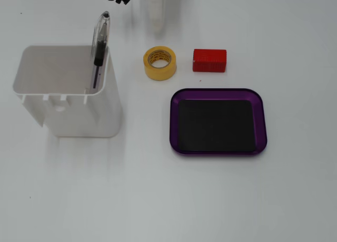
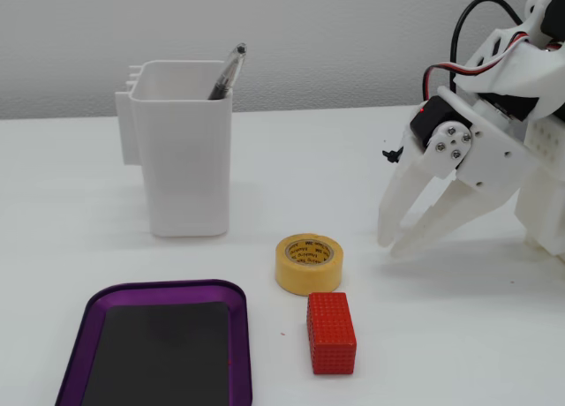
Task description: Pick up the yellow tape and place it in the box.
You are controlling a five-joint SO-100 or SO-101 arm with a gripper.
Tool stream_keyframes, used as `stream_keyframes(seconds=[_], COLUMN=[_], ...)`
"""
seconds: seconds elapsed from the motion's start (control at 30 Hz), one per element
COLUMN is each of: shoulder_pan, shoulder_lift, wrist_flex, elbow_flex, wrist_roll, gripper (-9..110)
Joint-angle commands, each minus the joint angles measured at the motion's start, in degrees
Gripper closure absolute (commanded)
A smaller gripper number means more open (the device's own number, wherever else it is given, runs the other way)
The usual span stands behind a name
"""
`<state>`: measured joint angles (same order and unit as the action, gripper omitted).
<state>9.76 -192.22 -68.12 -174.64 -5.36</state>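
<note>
The yellow tape point(image 1: 159, 62) lies flat on the white table, a ring with a tan printed core; it also shows in the other fixed view point(image 2: 308, 263). The box, a shallow purple tray with a black bottom point(image 1: 217, 150), lies empty in front of the tape, and its rim shows in a fixed view point(image 2: 163, 288). My white gripper point(image 2: 394, 247) hangs tips-down to the right of the tape, apart from it, with its jaws a narrow way apart and nothing between them. In a fixed view only its tapered fingers point(image 1: 158, 16) show, behind the tape.
A red rectangular block point(image 1: 209, 60) point(image 2: 331, 332) lies next to the tape. A tall white container point(image 1: 66, 94) with a pen point(image 1: 100, 42) in it stands to the side point(image 2: 181, 150). Black and red cables point(image 2: 468, 35) run along the arm.
</note>
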Motion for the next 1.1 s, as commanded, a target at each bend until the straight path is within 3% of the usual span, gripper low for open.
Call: stream_keyframes(seconds=[0.0,0.4,0.67,1.07], shoulder_pan=[2.4,2.5,3.3,2.4], shoulder_lift=[-5.3,-5.2,-3.2,33.8], wrist_flex=[6.5,6.2,-1.6,-2.5], elbow_flex=[-3.1,-0.9,14.2,32.2], wrist_roll=[-0.7,-1.4,-13.9,-19.3], gripper=[102,102,99,87])
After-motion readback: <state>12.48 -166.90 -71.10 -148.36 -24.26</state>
